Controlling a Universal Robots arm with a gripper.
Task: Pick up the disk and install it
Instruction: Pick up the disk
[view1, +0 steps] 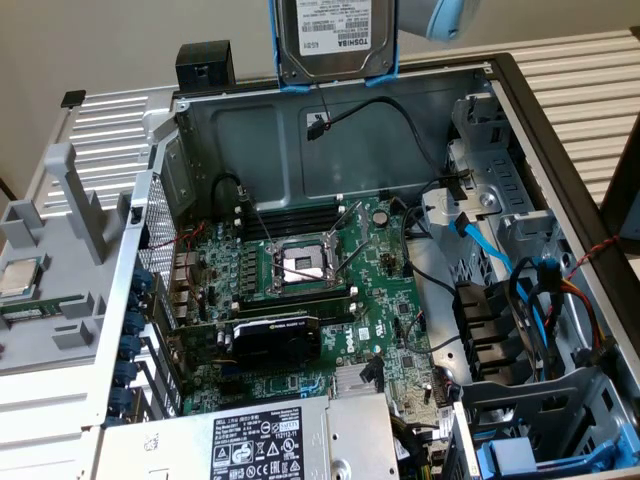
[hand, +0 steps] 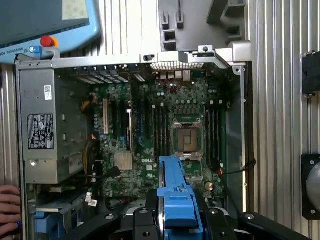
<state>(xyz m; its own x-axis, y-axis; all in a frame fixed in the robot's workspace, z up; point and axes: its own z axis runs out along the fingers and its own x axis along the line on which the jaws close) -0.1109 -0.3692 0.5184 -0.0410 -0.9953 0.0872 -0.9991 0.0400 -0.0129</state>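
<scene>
Your gripper (hand: 178, 225) pinches the disk (view1: 335, 38) by its blue carrier frame. In the exterior view the disk hangs at twelve o'clock, above the open computer case (view1: 300, 140).

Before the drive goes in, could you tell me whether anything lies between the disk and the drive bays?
The disk hangs in the pincer above the open case. Loose blue and black cables drape across the drive bays at the exterior view's right and may obstruct it.
</scene>
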